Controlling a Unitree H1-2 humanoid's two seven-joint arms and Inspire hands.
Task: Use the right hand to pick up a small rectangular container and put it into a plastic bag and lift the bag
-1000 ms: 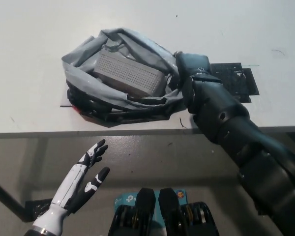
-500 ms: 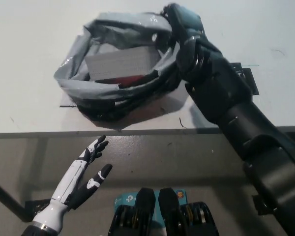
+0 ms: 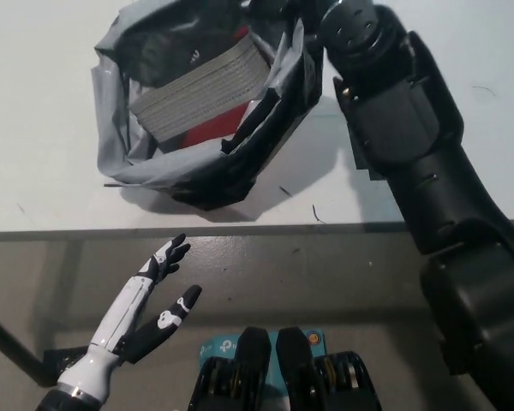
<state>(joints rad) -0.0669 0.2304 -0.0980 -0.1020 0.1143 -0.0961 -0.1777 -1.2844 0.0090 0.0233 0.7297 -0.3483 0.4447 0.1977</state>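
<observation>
The grey and black plastic bag [image 3: 137, 158] hangs tilted above the white table [image 3: 34, 171], its mouth open toward me. Inside it a small grey rectangular container [image 3: 201, 86] lies slanted, with something red [image 3: 212, 130] under it. My black right hand [image 3: 330, 15] is at the top edge of the picture, shut on the bag's upper right rim; its fingers are mostly cut off by the picture's edge. My white left hand [image 3: 146, 312] rests open at the lower left, below the table's front edge.
The table's front edge [image 3: 257, 229] runs across the middle of the picture, with grey floor below it. My black right forearm [image 3: 411, 171] crosses the table's right side and hides what lies under it.
My right hand has risen toward the picture's top with the bag's rim. The bag has come up off the table, and the container has tipped inside it. The left hand has barely moved.
</observation>
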